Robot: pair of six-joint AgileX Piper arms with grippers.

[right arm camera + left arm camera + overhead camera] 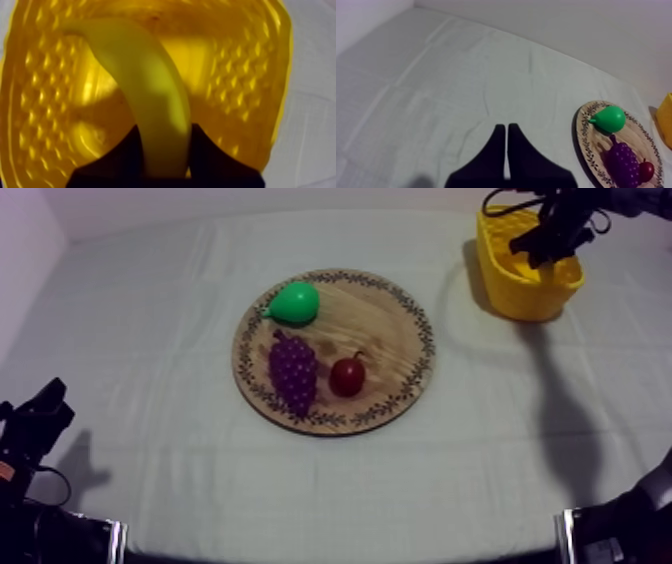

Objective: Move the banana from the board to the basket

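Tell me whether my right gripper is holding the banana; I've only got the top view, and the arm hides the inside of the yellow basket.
Observer: Yes. In the right wrist view, the right gripper is shut on the banana.
Operator: Where's the banana pointing?
Observer: Down into the yellow basket, whose walls surround it.
Operator: And the left gripper?
Observer: The left gripper is shut on nothing, fingers together, over bare cloth beside the wooden board.
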